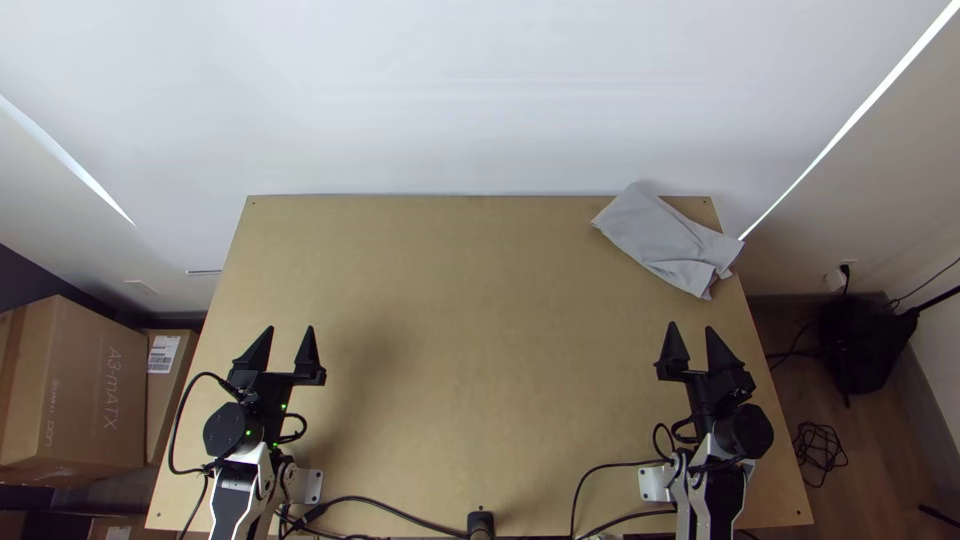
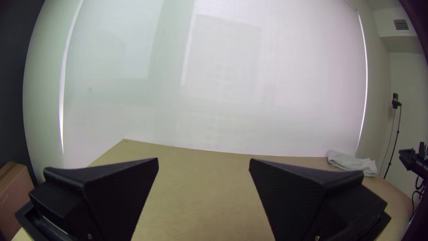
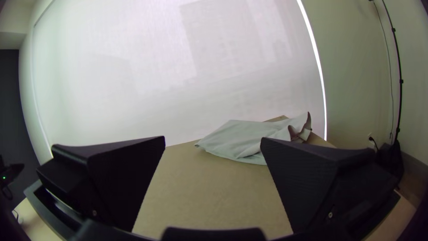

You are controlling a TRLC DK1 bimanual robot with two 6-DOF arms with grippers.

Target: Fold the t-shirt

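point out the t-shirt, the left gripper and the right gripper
t-shirt point(image 1: 660, 238), top view, on its folded grey cloth
left gripper point(image 1: 283, 345), top view, between its fingertips
right gripper point(image 1: 692, 342), top view, between its fingertips

In the top view this looks like a robotics lab or workshop: one arm point(image 1: 235, 497) at lower left, another arm point(image 1: 694, 505) at lower right, a wooden table point(image 1: 450, 400), cables point(image 1: 350, 498) along the bottom, a carton point(image 1: 95, 400) at far left, wood floor point(image 1: 870, 450) at lower right.
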